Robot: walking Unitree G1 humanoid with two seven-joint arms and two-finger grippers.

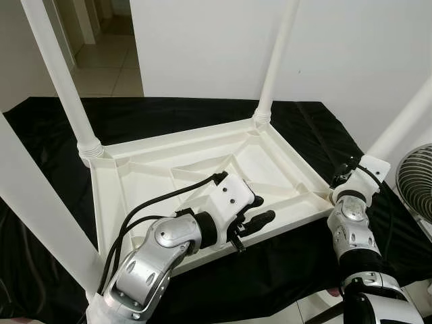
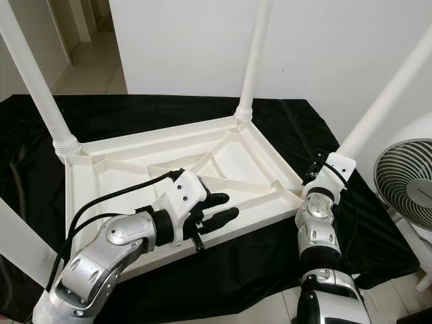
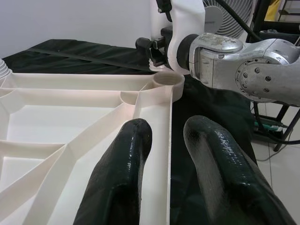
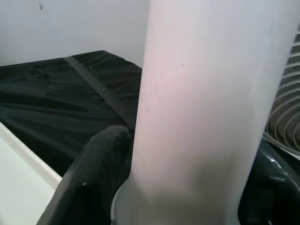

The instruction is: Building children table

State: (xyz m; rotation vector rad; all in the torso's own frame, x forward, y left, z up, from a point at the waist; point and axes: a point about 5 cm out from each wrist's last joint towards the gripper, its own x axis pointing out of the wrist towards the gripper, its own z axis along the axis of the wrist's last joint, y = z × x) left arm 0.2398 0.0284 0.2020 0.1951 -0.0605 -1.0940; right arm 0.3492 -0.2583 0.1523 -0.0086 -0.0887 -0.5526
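The white plastic table (image 1: 155,177) lies upside down on a black cloth. Legs stand in its far-left corner (image 1: 57,74), far-right corner (image 1: 277,54) and near-left corner (image 1: 34,209). My left gripper (image 1: 253,220) straddles the near rim (image 3: 169,117), one finger (image 3: 123,173) inside and one outside, not shut on it. At the near-right corner the socket (image 3: 168,79) is open and empty. My right gripper (image 1: 352,170) is shut on a fourth white leg (image 1: 405,115), held tilted with its lower end just beside that socket. The leg (image 4: 201,93) sits between the right fingers (image 4: 93,173).
A black cloth (image 1: 40,135) covers the platform under the table. A white fan (image 2: 405,177) stands close on the right, beside the held leg. A white wall rises behind, and a tiled doorway (image 1: 108,61) opens at the far left.
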